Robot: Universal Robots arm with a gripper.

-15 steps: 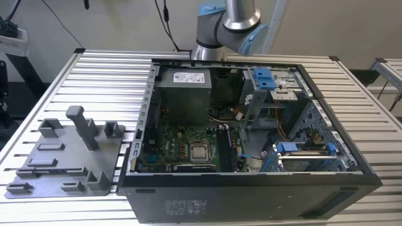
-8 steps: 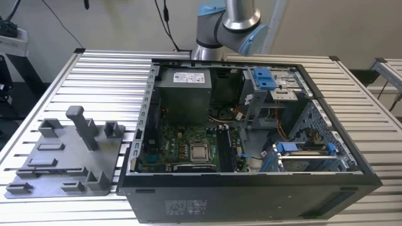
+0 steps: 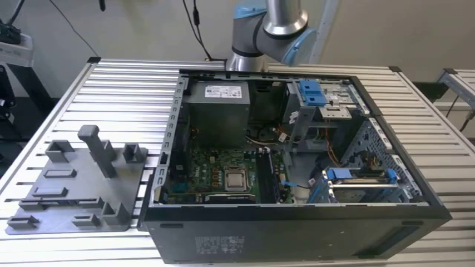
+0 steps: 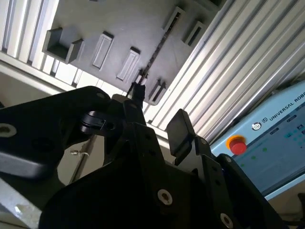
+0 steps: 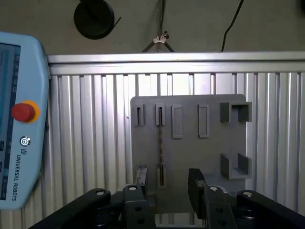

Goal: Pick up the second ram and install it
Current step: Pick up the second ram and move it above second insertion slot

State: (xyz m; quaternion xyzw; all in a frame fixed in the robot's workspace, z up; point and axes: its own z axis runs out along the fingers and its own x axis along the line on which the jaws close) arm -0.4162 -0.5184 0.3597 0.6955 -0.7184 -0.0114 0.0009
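Note:
The second ram (image 5: 160, 138) is a thin strip standing edge-on in a long slot of the grey fixture plate (image 5: 190, 152). The second wrist view has the same strip (image 4: 159, 45) running across the plate (image 4: 119, 24). My gripper (image 5: 167, 183) hangs well above the plate and is open, with nothing between its black fingers (image 5: 141, 177). In the first wrist view the strip's near end lines up with the gap between them. The second wrist view looks past the gripper (image 4: 159, 102) from behind. The open computer case (image 3: 297, 222) lies beside the fixture plate (image 3: 74, 183) in the exterior view.
A dark memory stick (image 3: 268, 177) sits in the motherboard beside the CPU socket (image 3: 236, 179). Blue drive clips (image 3: 313, 92) are at the case's far side. A teach pendant (image 5: 19, 119) lies on the ribbed table (image 5: 95, 133) next to the plate. The arm's base (image 3: 261, 28) stands behind the case.

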